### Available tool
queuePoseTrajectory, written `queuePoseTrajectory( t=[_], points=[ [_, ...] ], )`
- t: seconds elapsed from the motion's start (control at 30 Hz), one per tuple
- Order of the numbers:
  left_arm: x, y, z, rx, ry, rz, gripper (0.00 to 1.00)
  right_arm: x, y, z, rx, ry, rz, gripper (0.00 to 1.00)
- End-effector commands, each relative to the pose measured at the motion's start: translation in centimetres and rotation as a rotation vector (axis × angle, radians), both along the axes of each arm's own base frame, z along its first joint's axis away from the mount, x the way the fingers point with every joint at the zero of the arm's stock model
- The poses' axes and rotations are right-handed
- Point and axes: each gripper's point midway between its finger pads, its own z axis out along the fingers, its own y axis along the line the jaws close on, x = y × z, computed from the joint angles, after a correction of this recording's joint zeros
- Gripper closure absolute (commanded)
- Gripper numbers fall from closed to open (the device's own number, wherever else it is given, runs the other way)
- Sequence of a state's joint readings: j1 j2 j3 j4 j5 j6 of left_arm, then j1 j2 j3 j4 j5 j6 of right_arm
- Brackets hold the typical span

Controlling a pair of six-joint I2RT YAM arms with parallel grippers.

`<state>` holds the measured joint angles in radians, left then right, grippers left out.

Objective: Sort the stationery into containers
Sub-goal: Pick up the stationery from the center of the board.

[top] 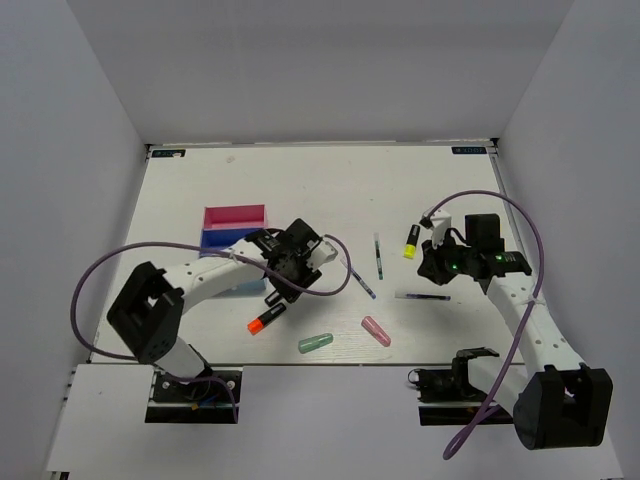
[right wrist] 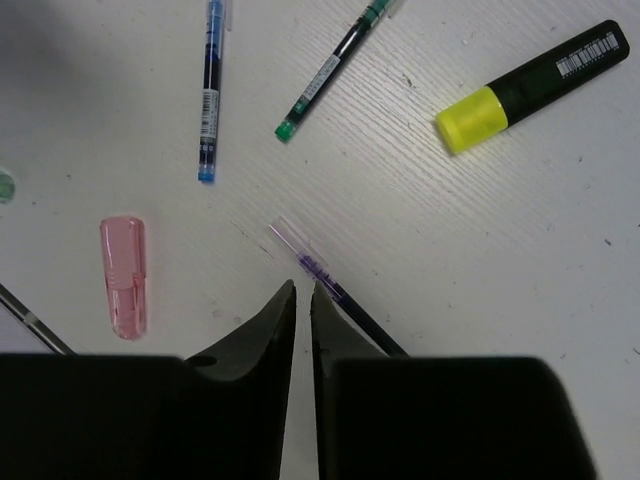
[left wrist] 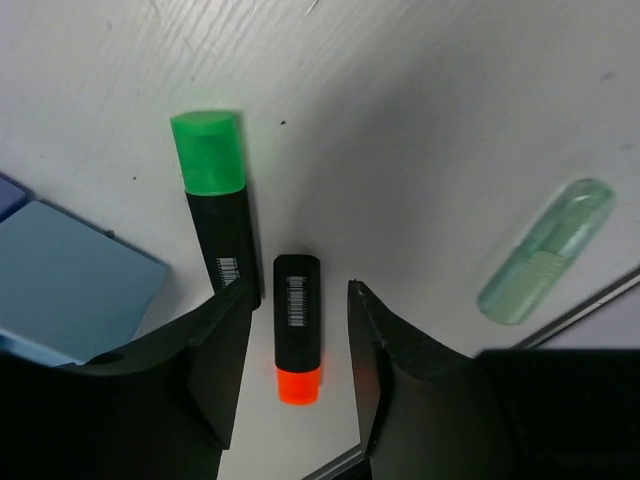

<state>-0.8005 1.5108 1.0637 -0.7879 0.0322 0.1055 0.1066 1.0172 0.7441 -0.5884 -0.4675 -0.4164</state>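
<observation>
The stationery lies scattered over the near half of the white surface (top: 300, 180). An orange-capped marker (left wrist: 298, 330) lies flat between the two fingers of the left pincer (left wrist: 300, 300), which stands released, with a gap on either side of the barrel. It grips nothing. Just beside it, a green-capped marker (left wrist: 220, 215) lies almost parallel, cap pointing the opposite way, its black end at the tip of one finger. A pastel green capsule (left wrist: 545, 252) rests apart from both, near the surface's front edge, and a pink capsule (top: 376, 331) sits just to its right.

Behind the pink capsule are two thin pens – one blue (right wrist: 209, 95), one green-tipped (right wrist: 325, 78) – and farther right a purple (right wrist: 330, 285) one and a yellow-capped marker (right wrist: 530, 88). The right pincer (right wrist: 303, 300) hangs over this group, clenched to a thin slit with nothing between its jaws; the purple pen runs under the edge of one finger.

The containers sit at the left, behind the left arm: a magenta-pink bin (top: 235, 216) farthest back, a dark blue bin (top: 225, 237) joined to it, and a light blue bin (left wrist: 70, 290) nearest – mostly covered by the arm in the overhead view, just beside the green-capped marker.
</observation>
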Motion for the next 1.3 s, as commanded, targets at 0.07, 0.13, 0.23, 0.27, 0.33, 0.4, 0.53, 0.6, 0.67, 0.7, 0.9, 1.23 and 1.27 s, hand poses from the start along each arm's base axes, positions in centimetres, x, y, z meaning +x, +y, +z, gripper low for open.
queuePoseTrajectory(
  t=[0.07,0.13,0.23,0.27,0.33,0.4,0.53,0.6,0.67,0.7,0.9,1.23,1.27],
  points=[
    [2.3,1.5,-1.3,0.073,-0.057,0.023,0.41,0.3,0.4,0.9,0.024,-0.01,0.006,0.83],
    [2.7,1.6,-1.7,0.069,-0.051,0.027,0.39,0.2,0.4,0.9,0.023,-0.007,0.009,0.81],
    [2.8,1.6,-2.9,0.083,-0.032,0.017,0.34,0.1,0.5,0.9,0.027,-0.005,0.014,0.81],
    [2.8,1.5,-3.2,0.082,-0.027,0.014,0.34,0.1,0.4,0.8,0.025,-0.003,0.012,0.81],
    [3.0,1.6,-3.8,0.082,-0.012,0.018,0.33,0.1,0.5,0.7,0.026,0.007,0.015,0.8],
    [3.2,1.4,-4.4,0.079,0.001,0.021,0.32,0.1,0.4,0.6,0.023,0.01,0.012,0.8],
    [3.8,1.6,-5.5,0.088,0.015,0.042,0.32,0.0,0.5,0.6,0.025,0.016,0.014,0.8],
    [4.1,1.7,-5.9,0.097,0.025,0.047,0.32,-0.1,0.6,0.6,0.03,0.02,0.019,0.8],
    [4.1,1.8,-6.3,0.109,0.035,0.045,0.37,-0.1,0.5,0.6,0.028,0.018,0.017,0.8],
    [4.1,1.8,-6.5,0.112,0.039,0.045,0.39,0.0,0.5,0.6,0.027,0.019,0.014,0.8],
    [3.6,2.2,-7.5,0.134,0.064,0.042,0.75,0.0,0.5,0.8,0.03,0.011,0.014,0.81],
    [6.6,-4.2,2.1,-0.075,-0.077,-0.023,0.92,-0.1,0.6,1.0,0.034,0.004,0.025,0.3],
    [6.4,-3.8,3.1,-0.07,-0.063,-0.021,0.94,-0.1,0.7,1.1,0.036,0.002,0.027,0.3]
  ],
)
